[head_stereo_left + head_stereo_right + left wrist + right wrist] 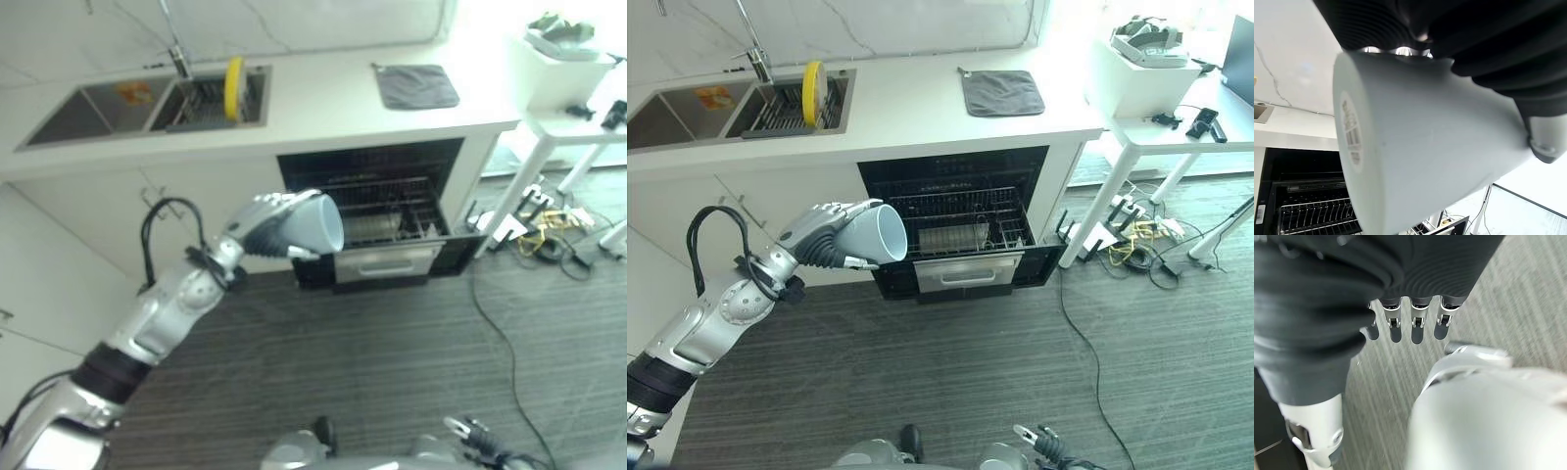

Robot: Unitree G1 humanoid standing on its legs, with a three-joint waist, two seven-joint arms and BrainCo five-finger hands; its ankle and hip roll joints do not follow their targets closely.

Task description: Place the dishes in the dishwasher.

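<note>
Pale grey cup [877, 234], judged light, rigid, smooth-walled and breakable, is held sideways by its body in the curled left hand [823, 235], in mid-air just before the open dishwasher [960, 230]; right hand [1400, 323] hangs straight-fingered, empty.

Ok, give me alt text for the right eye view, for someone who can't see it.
The robot's left hand holds a pale grey cup on its side in front of an open dishwasher with its wire rack pulled out. Behind, a yellow plate stands in the sink, and a grey cloth lies on the white counter.
</note>
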